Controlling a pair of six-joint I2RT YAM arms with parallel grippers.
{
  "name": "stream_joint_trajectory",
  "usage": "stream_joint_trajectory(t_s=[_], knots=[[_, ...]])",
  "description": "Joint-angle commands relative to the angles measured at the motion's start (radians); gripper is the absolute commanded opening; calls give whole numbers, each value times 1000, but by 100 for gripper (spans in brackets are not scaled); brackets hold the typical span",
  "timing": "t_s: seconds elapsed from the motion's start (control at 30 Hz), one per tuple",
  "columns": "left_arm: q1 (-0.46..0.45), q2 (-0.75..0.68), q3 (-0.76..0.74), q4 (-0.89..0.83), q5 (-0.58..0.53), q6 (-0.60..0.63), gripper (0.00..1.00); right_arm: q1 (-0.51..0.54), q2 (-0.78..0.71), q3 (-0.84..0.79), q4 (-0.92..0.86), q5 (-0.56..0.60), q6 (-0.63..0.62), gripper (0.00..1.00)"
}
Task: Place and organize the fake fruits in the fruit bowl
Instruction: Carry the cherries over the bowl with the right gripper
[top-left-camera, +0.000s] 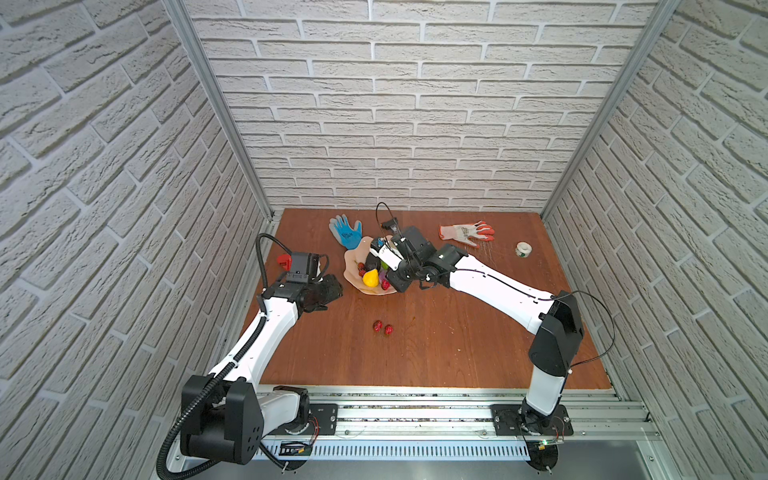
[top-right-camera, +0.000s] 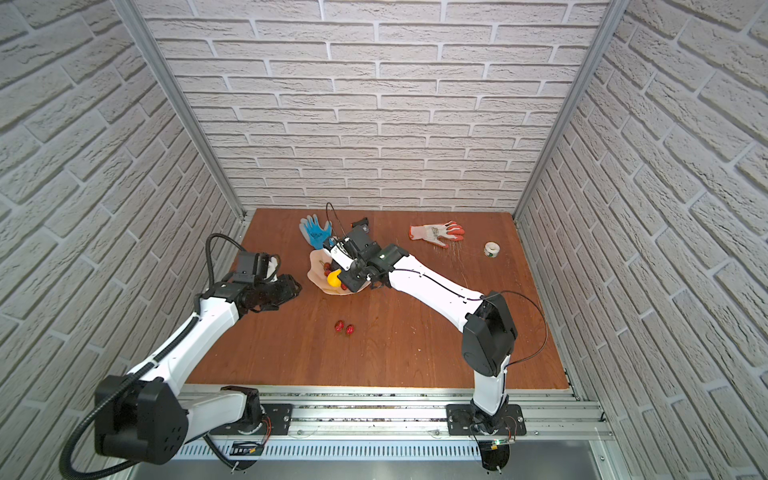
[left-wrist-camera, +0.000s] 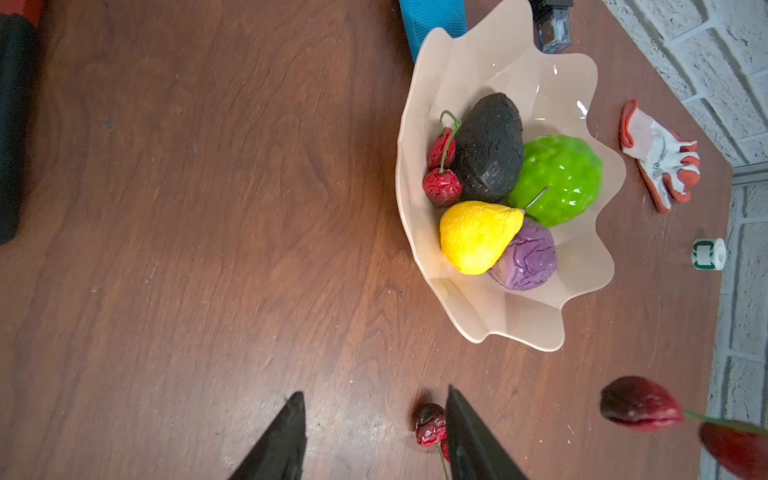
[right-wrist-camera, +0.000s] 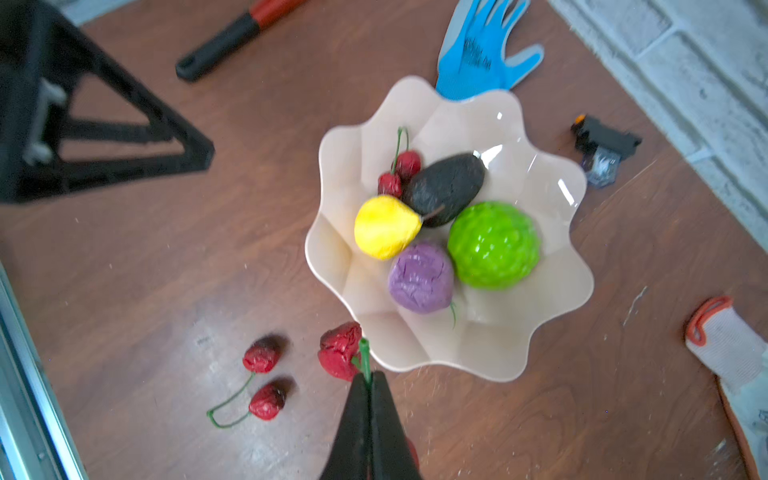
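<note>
The brown wooden surface (top-left-camera: 457, 345) is carrying everything shown. In both top views the right arm (top-left-camera: 490, 282) is reaching over the fruit bowl (top-left-camera: 352, 266) and hiding most of its contents, while the left arm (top-left-camera: 270, 328) is blocking the surface's left edge. The wrist views are showing the bowl whole, sitting left of centre toward the far wall. The blue glove (right-wrist-camera: 484, 54) is lying beyond the bowl with its cuff running behind the wavy rim. The white-and-orange glove (left-wrist-camera: 660, 156) is lying well apart and is cut off in the right wrist view. Inside the bowl the green knobbly ball (right-wrist-camera: 493, 245), the dark avocado (right-wrist-camera: 444, 189), the yellow pear-like fruit (right-wrist-camera: 384, 227) and the purple lumpy fruit (right-wrist-camera: 420, 277) are resting against one another, with one pair of red berries (right-wrist-camera: 399, 174) tucked against the avocado. The white tape roll (left-wrist-camera: 708, 254) is sitting alone toward the far right of the surface. The left gripper (left-wrist-camera: 374, 397) is hovering beside the bowl with jaws standing apart and gripping nothing. One finger (left-wrist-camera: 469, 440) is covering part of the loose berry pair (right-wrist-camera: 262, 358) lying on the surface near the bowl. The right gripper (right-wrist-camera: 369, 384) is holding its jaws pressed together on the green stem (right-wrist-camera: 364, 353) of a third berry pair (right-wrist-camera: 340, 351), which is hanging just beside the bowl's rim and is appearing blurred and cropped in the left wrist view.
</note>
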Motion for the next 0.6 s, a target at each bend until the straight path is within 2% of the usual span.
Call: stream_joint_trajectory(t_s=[0.0,0.23,0.43,0.57], knots=[[13,-15,-18,24,-2,-6,54,4,54,64,93,-24,40,6],[18,-65,-48,26,-28,-13,55,3,192,200,145,9,128,6],[22,-69,-39,12,-44,7,55,4,267,218,243,58,230,6],[28,-64,-37,14,-40,11,55,5,330,257,246,57,274,6]])
